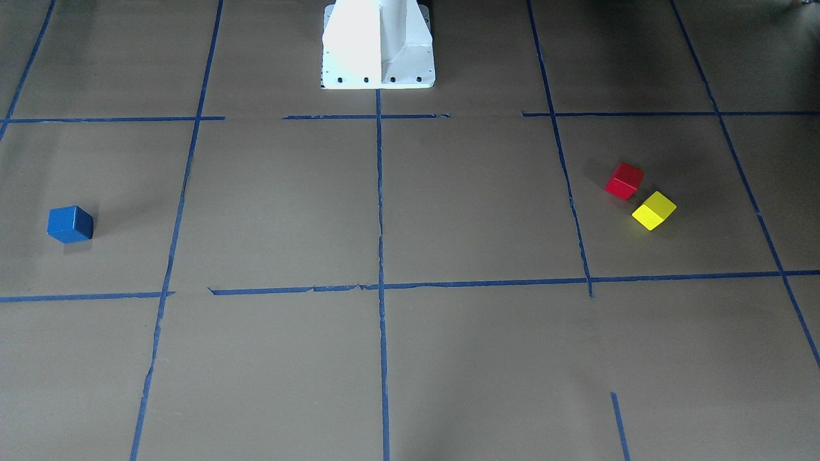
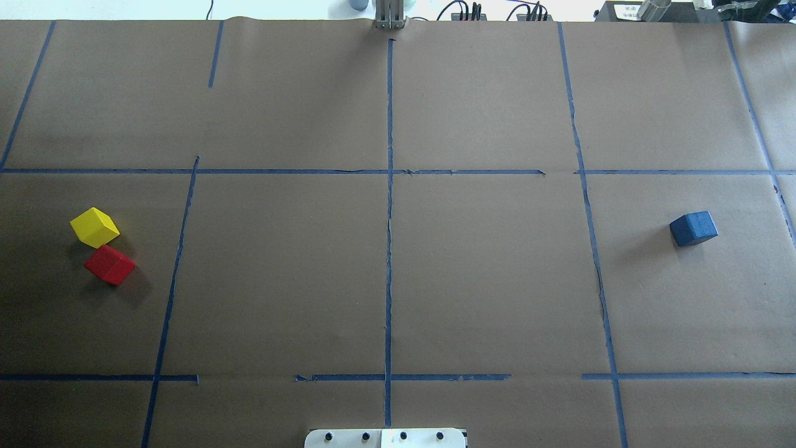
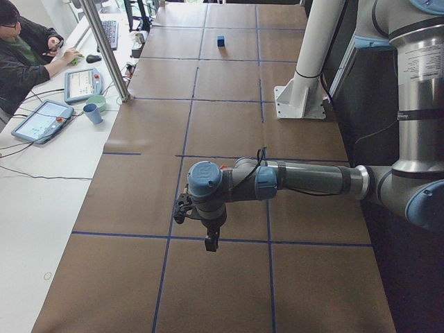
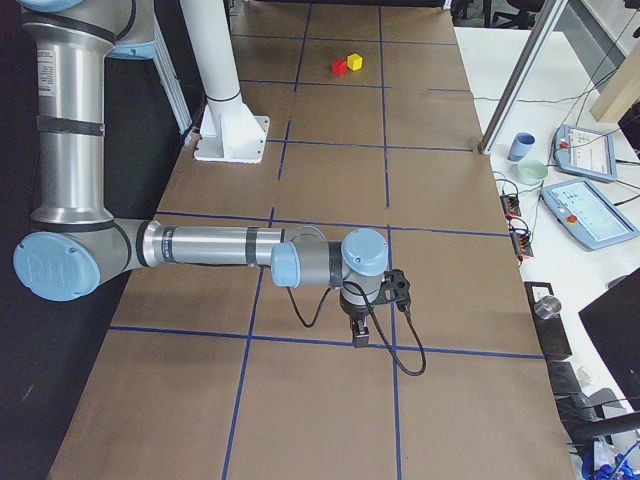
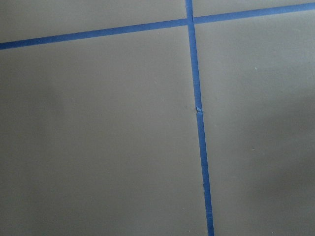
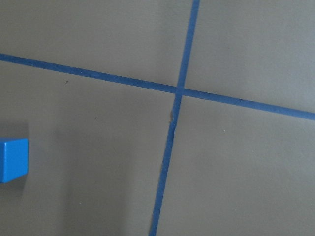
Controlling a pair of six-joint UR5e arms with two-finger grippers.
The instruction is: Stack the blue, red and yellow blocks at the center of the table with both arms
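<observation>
1. Block positions. No stack exists and the centre of the bench (image 2: 485,280) holds no block. The blue block (image 2: 693,228) sits alone on the robot's right side, well apart from the other 2. The red block (image 2: 111,265) and yellow block (image 2: 94,226) lie just beside each other on the robot's left side, both turned at an angle to the grid. This split appears to suit 2-arm work: the right arm is nearer the blue block and the left arm is nearer the red and yellow pair.

2. End effectors. The left end effector (image 3: 211,241) and right end effector (image 4: 360,335) each point down above the bench on an outstretched arm. They show only in the side views, so whether their jaws are apart or together cannot be told. Nothing visible hangs from either. The right wrist view catches the blue block at its edge; the left wrist view shows no block.

3. Surface and room. Brown paper covers the bench, and blue tape (image 2: 389,249) divides it into a grid. A white pedestal (image 1: 378,45) stands at the robot's edge. A seated operator (image 3: 21,55) works at a side desk with tablets (image 3: 41,119) and a cup (image 3: 92,112).
</observation>
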